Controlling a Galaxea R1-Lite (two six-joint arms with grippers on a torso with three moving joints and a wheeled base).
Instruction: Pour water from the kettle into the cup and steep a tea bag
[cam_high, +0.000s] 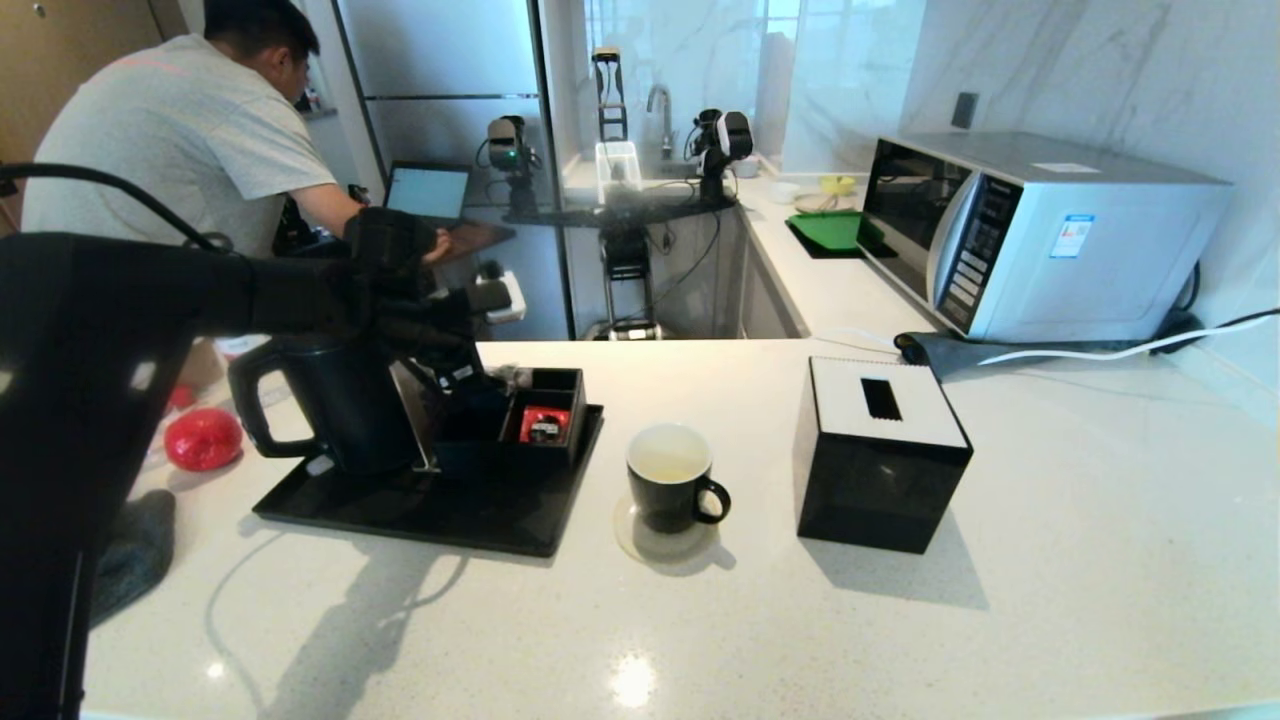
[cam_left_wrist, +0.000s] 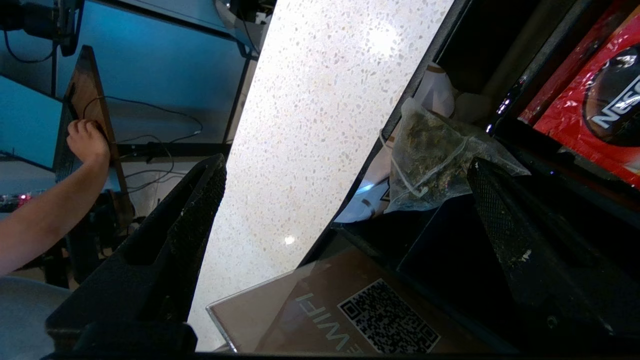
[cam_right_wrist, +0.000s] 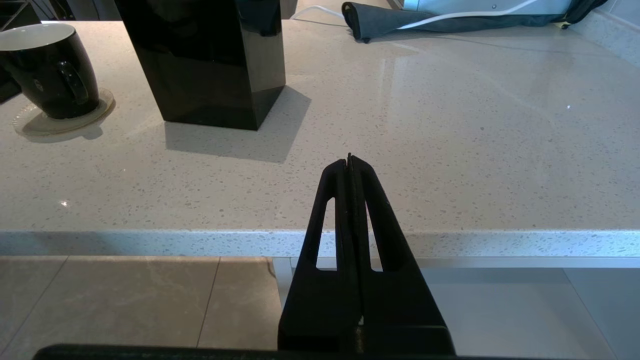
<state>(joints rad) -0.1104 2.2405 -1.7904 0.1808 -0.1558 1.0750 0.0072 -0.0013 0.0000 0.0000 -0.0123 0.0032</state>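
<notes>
Your left gripper (cam_left_wrist: 345, 200) hangs wide open over the black organiser box (cam_high: 545, 415) on the tray (cam_high: 420, 505) — the tea bag (cam_left_wrist: 430, 160) lies between its fingers, untouched — while your right gripper (cam_right_wrist: 349, 160) sits closed off the counter's edge.

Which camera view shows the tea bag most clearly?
The left wrist view: the tea bag and its pale thread lie large in the black organizer box, with the open left gripper near it. In the head view it shows only small and pale beside the left gripper. The right wrist view does not show it.
</notes>
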